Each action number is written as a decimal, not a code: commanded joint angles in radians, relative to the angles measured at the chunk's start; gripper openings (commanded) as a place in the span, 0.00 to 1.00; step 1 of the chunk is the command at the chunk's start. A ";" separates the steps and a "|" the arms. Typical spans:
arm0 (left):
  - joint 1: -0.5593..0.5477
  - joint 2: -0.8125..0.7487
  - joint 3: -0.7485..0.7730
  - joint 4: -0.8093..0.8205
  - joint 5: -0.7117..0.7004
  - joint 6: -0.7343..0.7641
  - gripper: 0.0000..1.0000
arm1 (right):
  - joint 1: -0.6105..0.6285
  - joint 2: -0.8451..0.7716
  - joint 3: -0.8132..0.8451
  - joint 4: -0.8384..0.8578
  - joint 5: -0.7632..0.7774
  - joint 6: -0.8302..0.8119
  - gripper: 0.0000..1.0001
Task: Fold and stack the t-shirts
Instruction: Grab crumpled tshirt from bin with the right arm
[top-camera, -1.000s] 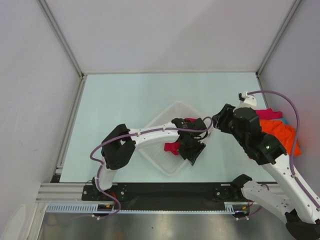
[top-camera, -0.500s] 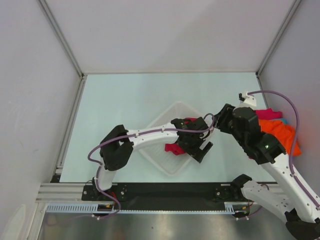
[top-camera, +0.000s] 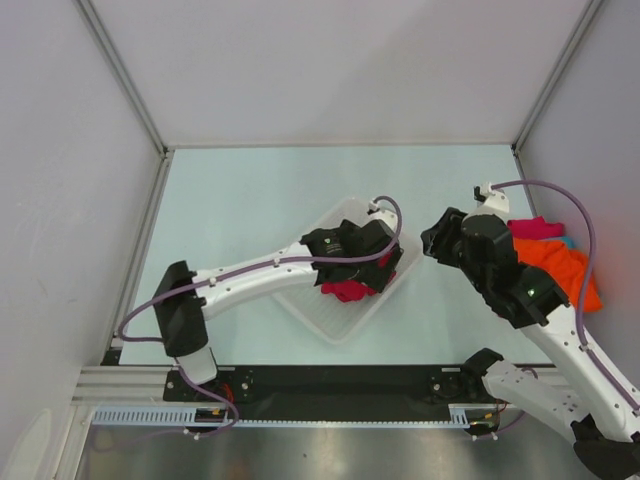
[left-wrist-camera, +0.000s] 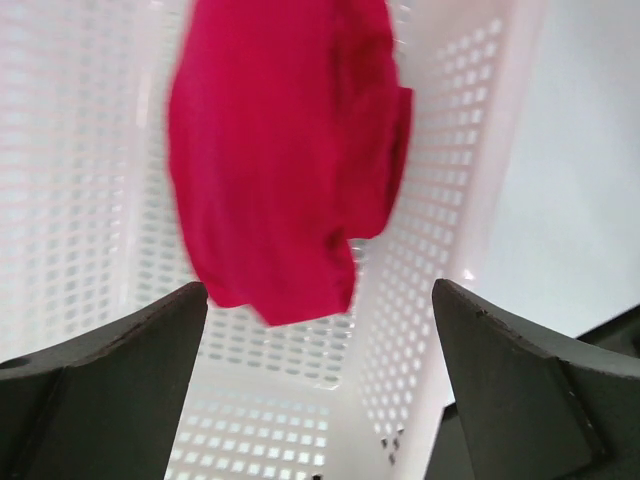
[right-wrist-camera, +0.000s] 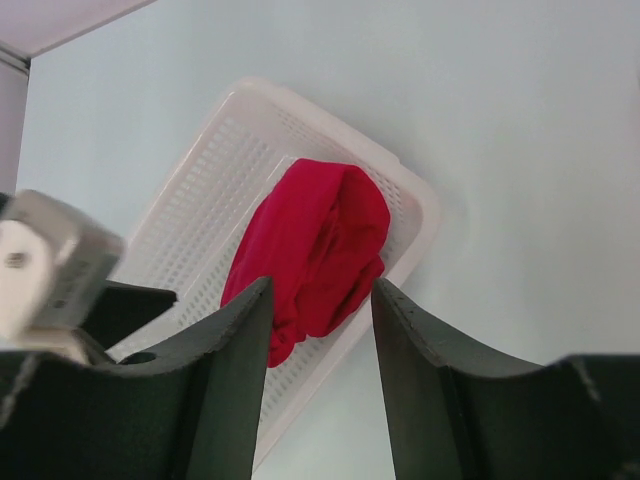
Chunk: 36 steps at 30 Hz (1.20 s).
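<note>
Left pincer (left-wrist-camera: 320, 288) gapes wide over the crimson t-shirt (left-wrist-camera: 280, 160) in the basket (left-wrist-camera: 450, 200), right pincer (right-wrist-camera: 320, 290) parted, empty: drop straight, pinch cloth only, not lattice.

The basket walls (top-camera: 322, 322) and left arm (top-camera: 262, 275) hem the crimson t-shirt (top-camera: 348, 291).

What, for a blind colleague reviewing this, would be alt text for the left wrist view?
A crumpled crimson t-shirt sits in a white lattice basket, just beyond the left gripper, whose jaws stand wide open and empty. Pale table shows at right.
</note>
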 joint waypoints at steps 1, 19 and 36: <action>0.022 -0.130 -0.065 0.019 -0.162 -0.027 1.00 | 0.022 0.014 0.009 0.043 0.034 0.019 0.49; 0.236 -0.486 -0.339 0.039 -0.183 -0.175 0.99 | 0.030 0.354 -0.013 0.068 -0.319 -0.007 0.57; 0.257 -0.498 -0.408 0.033 -0.153 -0.182 1.00 | 0.037 0.618 -0.050 0.187 -0.497 -0.030 0.58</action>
